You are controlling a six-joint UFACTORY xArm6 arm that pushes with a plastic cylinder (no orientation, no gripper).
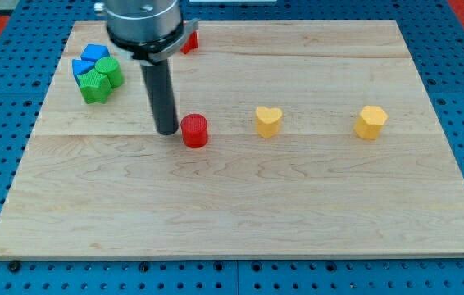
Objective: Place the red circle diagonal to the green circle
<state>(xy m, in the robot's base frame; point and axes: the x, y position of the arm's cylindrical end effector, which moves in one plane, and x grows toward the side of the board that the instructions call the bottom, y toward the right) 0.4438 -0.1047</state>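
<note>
tip (167, 130) just left of red circle (194, 130), about touching | no pincer, bare rod | green circle (110, 70) far top-left in blue/green cluster | yellow heart (268, 120) to the right

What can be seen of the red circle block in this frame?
The red circle is a short, bright red cylinder standing upright on its flat end on the wooden board, a little to the view's left of centre. Its top face is round and flat, and its material looks matte. My tip is right beside it on the view's left, touching or nearly so. The yellow heart lies apart on the view's right. Nothing rests on it.
</note>
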